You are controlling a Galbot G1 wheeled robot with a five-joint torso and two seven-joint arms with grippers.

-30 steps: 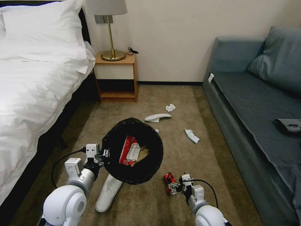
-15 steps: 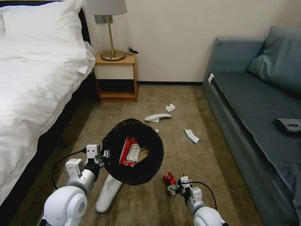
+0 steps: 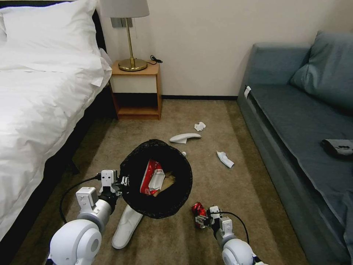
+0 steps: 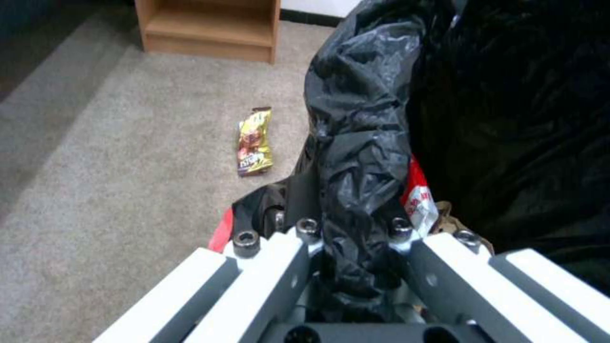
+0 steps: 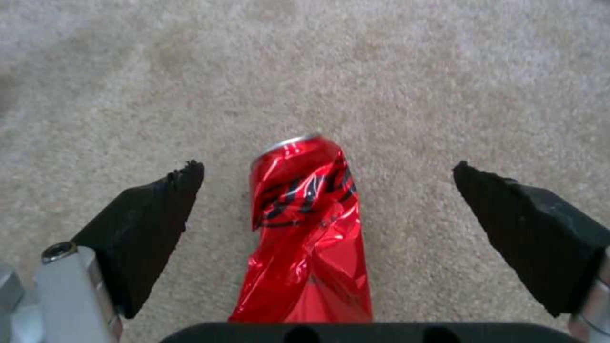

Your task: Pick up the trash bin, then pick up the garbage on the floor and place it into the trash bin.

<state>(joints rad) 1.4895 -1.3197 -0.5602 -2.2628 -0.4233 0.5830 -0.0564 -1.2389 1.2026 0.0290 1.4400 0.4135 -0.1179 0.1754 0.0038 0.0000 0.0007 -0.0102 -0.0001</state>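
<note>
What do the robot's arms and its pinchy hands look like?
Both arms are glossy white with round, ball-like joints and looping black cables. The left gripper has white-and-grey ribbed bars with silver bolts; the right gripper has black wedge-shaped fingertip pads on silver metal.

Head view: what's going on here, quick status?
The left claw is clamped on the bagged rim of the trash bin, holding it over the carpet. A red packet and brown paper already lie inside. The right claw is above the carpet, open, coming down toward the crushed red can, which is not yet gripped. Two slippers, two tissues and a gold snack wrapper are still on the floor.
</note>
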